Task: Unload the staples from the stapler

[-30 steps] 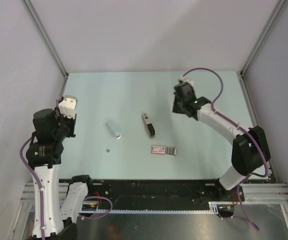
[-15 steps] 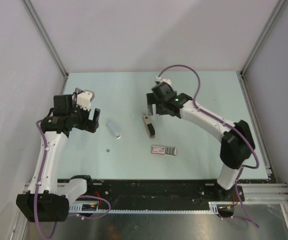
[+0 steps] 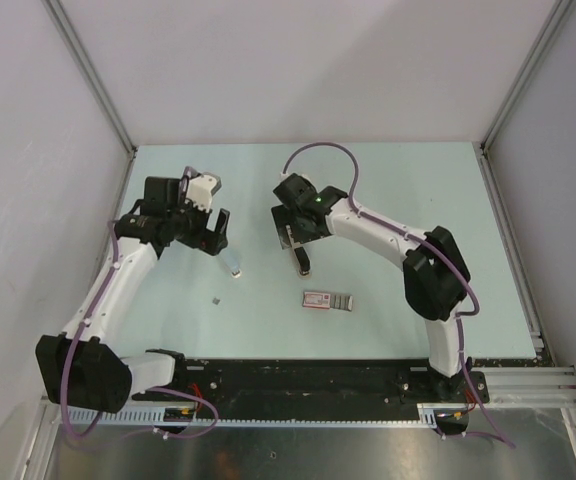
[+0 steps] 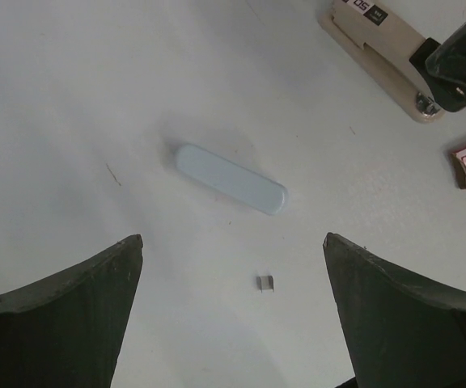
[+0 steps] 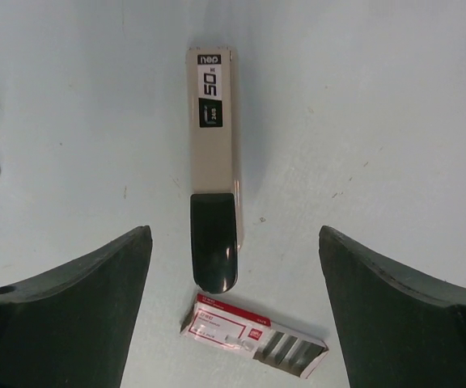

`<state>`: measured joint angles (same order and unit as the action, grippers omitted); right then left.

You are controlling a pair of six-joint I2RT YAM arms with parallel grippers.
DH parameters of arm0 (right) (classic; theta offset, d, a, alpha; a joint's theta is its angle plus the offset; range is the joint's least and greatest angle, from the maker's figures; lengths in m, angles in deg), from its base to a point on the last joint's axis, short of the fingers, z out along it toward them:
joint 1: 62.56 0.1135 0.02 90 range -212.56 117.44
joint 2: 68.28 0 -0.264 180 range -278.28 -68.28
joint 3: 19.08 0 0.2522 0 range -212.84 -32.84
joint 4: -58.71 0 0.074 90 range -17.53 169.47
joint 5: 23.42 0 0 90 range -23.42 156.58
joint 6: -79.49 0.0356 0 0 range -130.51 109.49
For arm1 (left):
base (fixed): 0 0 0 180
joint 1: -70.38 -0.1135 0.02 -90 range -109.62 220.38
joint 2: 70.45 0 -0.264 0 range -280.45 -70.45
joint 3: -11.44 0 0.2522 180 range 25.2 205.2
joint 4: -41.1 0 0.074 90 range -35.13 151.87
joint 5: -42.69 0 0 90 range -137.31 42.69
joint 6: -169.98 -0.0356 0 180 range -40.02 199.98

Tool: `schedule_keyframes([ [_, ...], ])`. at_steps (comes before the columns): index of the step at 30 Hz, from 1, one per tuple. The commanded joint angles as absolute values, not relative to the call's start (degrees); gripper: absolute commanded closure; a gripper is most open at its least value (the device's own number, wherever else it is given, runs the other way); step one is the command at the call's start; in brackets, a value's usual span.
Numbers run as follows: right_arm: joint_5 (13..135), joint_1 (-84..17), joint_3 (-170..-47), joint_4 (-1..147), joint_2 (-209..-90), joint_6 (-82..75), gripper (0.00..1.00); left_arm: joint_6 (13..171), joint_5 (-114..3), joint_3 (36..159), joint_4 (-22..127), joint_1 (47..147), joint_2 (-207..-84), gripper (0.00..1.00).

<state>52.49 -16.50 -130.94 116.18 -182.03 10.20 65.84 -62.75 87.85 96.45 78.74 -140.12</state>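
Both arms have swung in from the sides of the table (image 3: 388, 190) toward its middle, and their jaws, closed a second ago, now stand spread wide. The right arm reaches furthest: the right gripper (image 3: 290, 238) hangs directly over the stapler (image 3: 300, 257), holding nothing. Its wrist view shows the stapler (image 5: 213, 162) lying flat and closed between the two open fingers, black end toward the camera and pale labelled body pointing away. The left gripper (image 3: 215, 232) is likewise wide and empty. It hovers just left of the stapler, above a pale blue oblong piece (image 4: 230, 179) that lies on the table on its own.

This looks like the approach to a two-handed grasp, with nothing gripped yet. The right arm is lined up to come down on the stapler, probably to pin or lift it, while the left arm seems free to help open it.

Near the stapler's black end lies a flat box with a red-and-white label (image 5: 253, 335), close to it but not touching. Smallest of all, a short grey strip of staples (image 4: 265, 281) lies loose on the table just beside the blue piece. Whether more remain inside the closed stapler cannot be seen, so I judge the unloading hardly begun.
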Motion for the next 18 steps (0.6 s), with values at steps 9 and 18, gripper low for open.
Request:
schedule_keyframes([
  [9,55.3,-15.2,-129.9,116.9,-185.1,10.2,0.22,67.6,-65.8,88.4,93.0,79.8,-137.3,0.01],
  [18,58.0,-15.3,-130.2,116.1,-187.5,10.6,0.28,67.8,-65.0,87.8,92.9,80.3,-136.0,0.01],
])
